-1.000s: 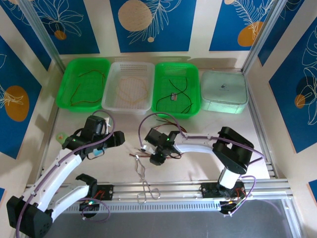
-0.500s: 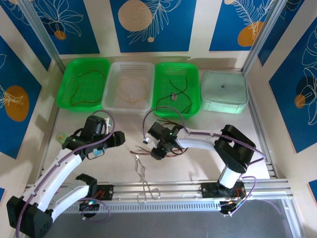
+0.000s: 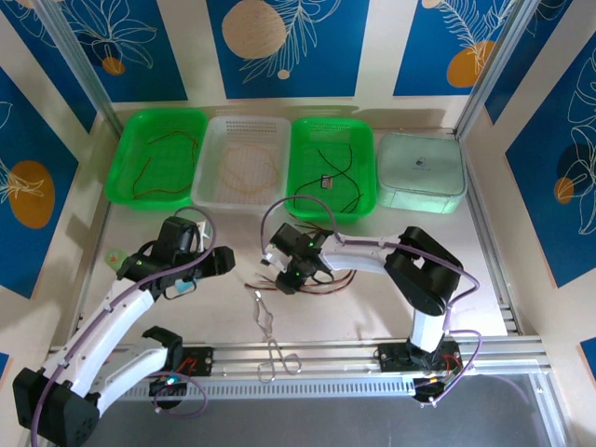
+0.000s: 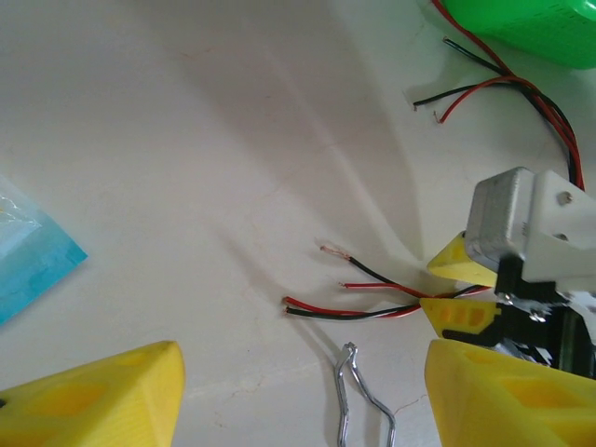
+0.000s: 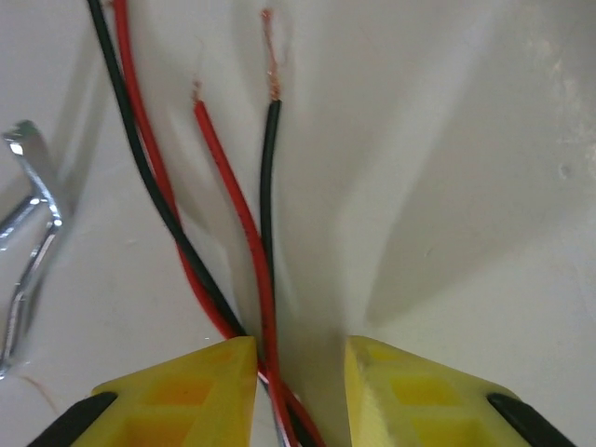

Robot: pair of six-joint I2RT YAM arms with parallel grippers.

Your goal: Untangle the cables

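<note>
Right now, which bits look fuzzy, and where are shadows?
Right wrist view: the red and black cables are sharp, the right pincer is a bit fuzzy, and a soft grey shadow lies right of them. Left wrist view: the left pincer is fuzzy too, a wide shadow band crosses the table. Top external view: even light, soft shadows.

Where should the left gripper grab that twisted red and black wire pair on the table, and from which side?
I'd take the twisted red-black pair just behind its free end, from straight above, fingers straddling it. It lies flat on the table, the right gripper sits near that same end, and the forceps tip lies close by.
</note>
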